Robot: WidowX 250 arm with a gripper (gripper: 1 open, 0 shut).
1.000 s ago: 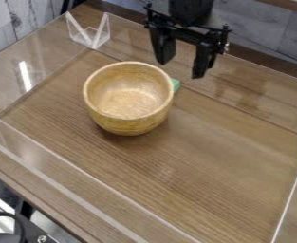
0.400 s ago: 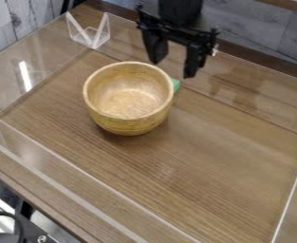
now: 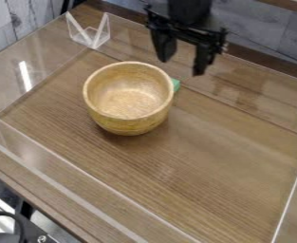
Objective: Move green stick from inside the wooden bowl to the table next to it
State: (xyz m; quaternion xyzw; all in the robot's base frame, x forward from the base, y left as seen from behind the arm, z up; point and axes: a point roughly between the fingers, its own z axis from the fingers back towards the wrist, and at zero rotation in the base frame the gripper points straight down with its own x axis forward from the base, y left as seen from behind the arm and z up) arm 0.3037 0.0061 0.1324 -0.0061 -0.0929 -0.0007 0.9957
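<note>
The wooden bowl (image 3: 129, 97) stands on the brown table (image 3: 214, 161), left of centre, and its inside looks empty. A small piece of the green stick (image 3: 175, 84) shows just outside the bowl's far right rim, mostly hidden by the bowl wall. My black gripper (image 3: 181, 63) hangs above and behind the bowl's right side, just over the stick. Its fingers (image 3: 200, 65) are spread apart and hold nothing.
Clear acrylic walls (image 3: 24, 142) run around the table's edges. A small clear folded stand (image 3: 87, 31) sits at the back left corner. A grey plank wall is behind the table.
The gripper shifted a little to the left, then came back right to about where it was. It stays open. The bowl and the stick have not moved.
</note>
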